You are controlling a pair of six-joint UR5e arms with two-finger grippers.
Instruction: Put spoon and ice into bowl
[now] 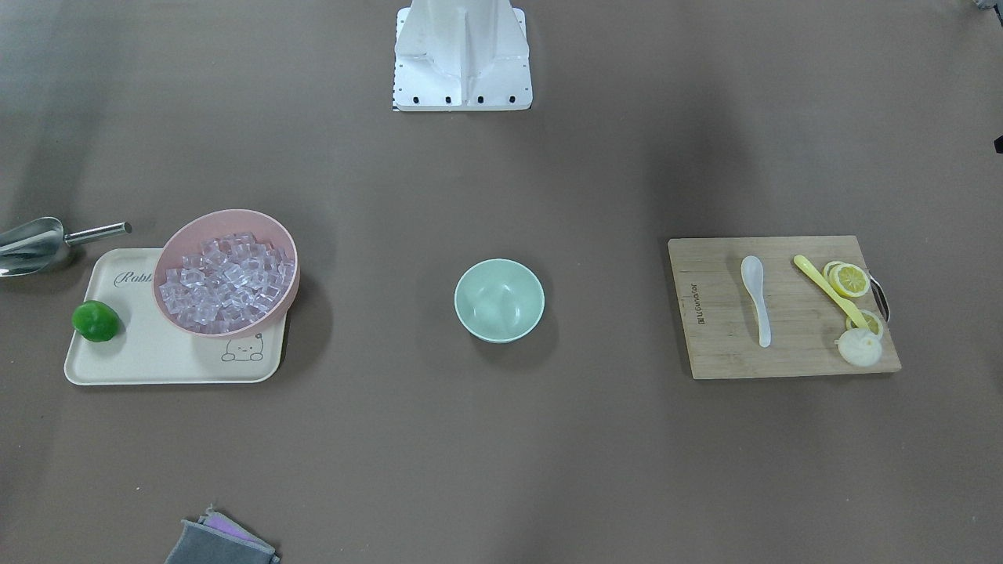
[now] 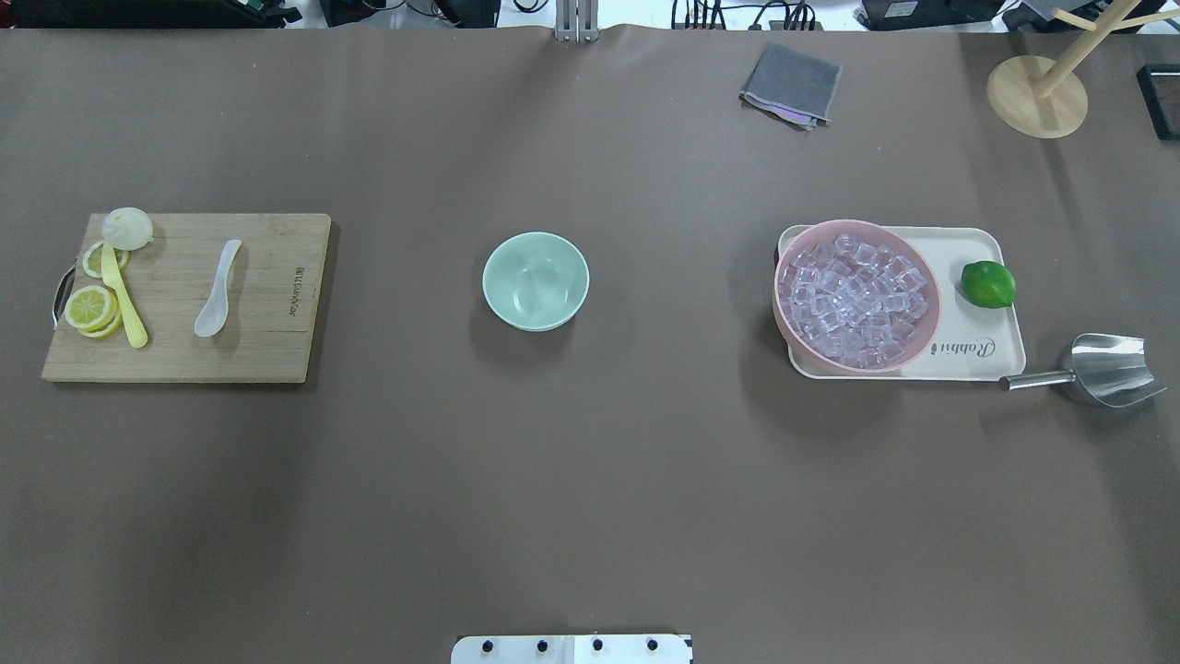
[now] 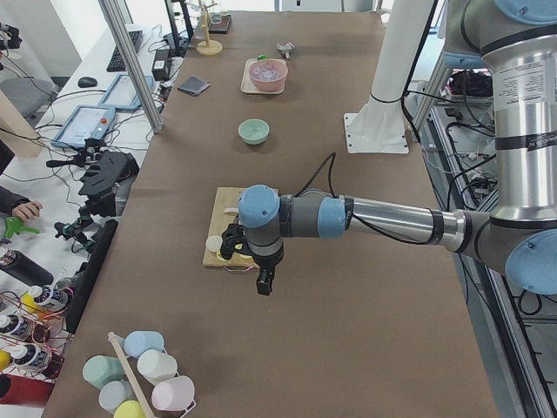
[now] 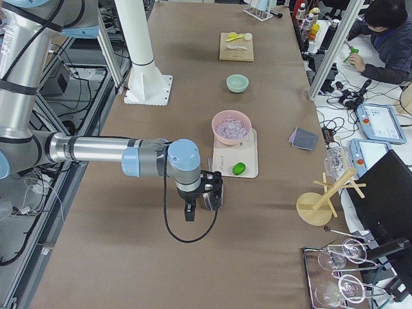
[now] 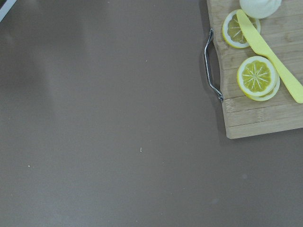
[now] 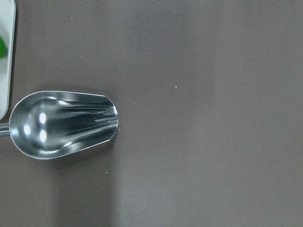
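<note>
The white spoon (image 1: 756, 298) (image 2: 218, 288) lies on a wooden cutting board (image 1: 721, 345) (image 2: 267, 341). The mint-green bowl (image 1: 499, 301) (image 2: 536, 280) stands empty at the table's middle. The ice (image 1: 226, 280) (image 2: 853, 295) is a heap of clear cubes in a pink bowl (image 2: 788, 318). My left gripper (image 3: 261, 280) hangs over the table just past the board's handle end. My right gripper (image 4: 188, 212) hangs beside the metal scoop (image 6: 64, 124). Both grippers show only in the side views, and they are open.
A yellow knife (image 2: 124, 297), lemon slices (image 2: 90, 307) and a white half-round piece (image 2: 127, 227) share the board. A lime (image 2: 988, 283) sits on the cream tray (image 2: 977, 355). A grey cloth (image 2: 791, 83) and a wooden stand (image 2: 1036, 97) lie at the far side.
</note>
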